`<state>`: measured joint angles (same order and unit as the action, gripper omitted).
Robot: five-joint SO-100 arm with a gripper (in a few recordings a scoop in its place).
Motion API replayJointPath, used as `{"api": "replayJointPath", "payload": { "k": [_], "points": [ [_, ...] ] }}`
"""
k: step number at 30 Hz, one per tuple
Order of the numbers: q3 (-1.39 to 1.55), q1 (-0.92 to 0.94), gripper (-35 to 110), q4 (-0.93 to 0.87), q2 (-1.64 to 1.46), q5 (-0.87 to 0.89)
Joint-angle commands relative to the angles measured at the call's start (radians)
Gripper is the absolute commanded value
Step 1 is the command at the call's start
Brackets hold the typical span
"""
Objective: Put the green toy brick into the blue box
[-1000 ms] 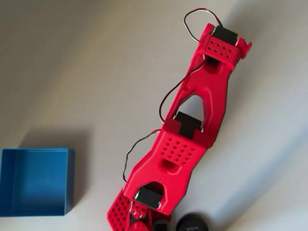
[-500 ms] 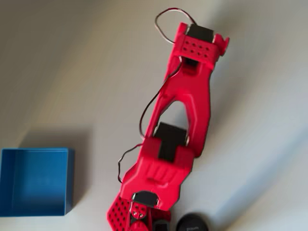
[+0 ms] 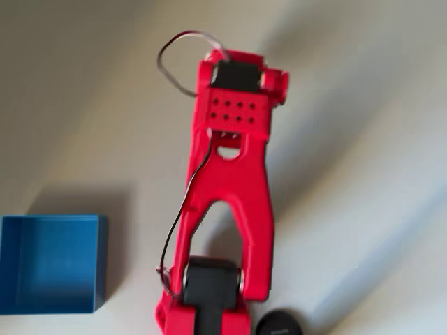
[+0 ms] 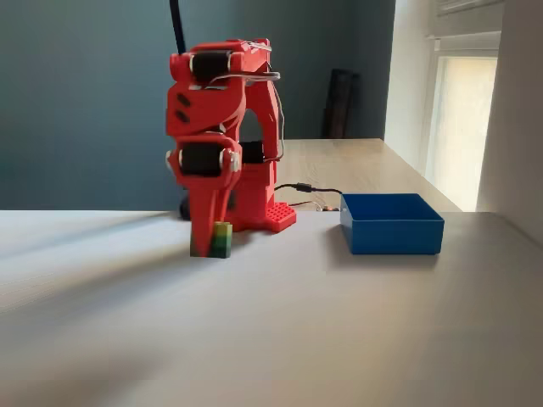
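A: Where is the arm compared with a second ago?

B: In the overhead view the red arm (image 3: 227, 202) has swung. A second ago it ran on a slant, its upper end toward the right of the picture; half a second ago it was less slanted; now it stands nearly straight up the picture, with its upper end moved left. It is blurred by the motion.

A: And the gripper?

B: In the fixed view the gripper (image 4: 209, 242) points down at a slant, its tips above the table (image 4: 280, 339). The green toy brick (image 4: 222, 240) sits right at the tips, against their right side as that view shows it.

A: Does it have hold of the brick?

B: I can't tell. One broad red finger (image 4: 204, 225) shows from this side, touching the brick or just beside it, but the second finger and the gap are hidden, so how far the hand is open is not visible.

A: Where is the blue box?

B: In the fixed view the blue box (image 4: 392, 225) stands well to the right of the gripper, apart from it and the brick, with bare table between. In the overhead view the blue box (image 3: 52, 264) lies at the lower left, to the left of the arm's base, at the same spot as in both earlier pictures.

A: Anything else near the hand?

B: A dark round object (image 3: 279, 324) by the arm's base at the bottom edge of the overhead view, unmoved.
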<state>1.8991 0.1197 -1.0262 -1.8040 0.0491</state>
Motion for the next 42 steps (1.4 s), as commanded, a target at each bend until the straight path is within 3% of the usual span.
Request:
{"api": "replayJointPath", "payload": {
  "k": [1, 20, 42],
  "points": [
    [0.077, -0.074, 0, -0.017, -0.210, -0.015],
    [0.160, -0.683, 0, -0.115, -0.362, 0.074],
    [0.161, -1.203, 0, -0.184, -0.354, 0.242]
  ]
}}
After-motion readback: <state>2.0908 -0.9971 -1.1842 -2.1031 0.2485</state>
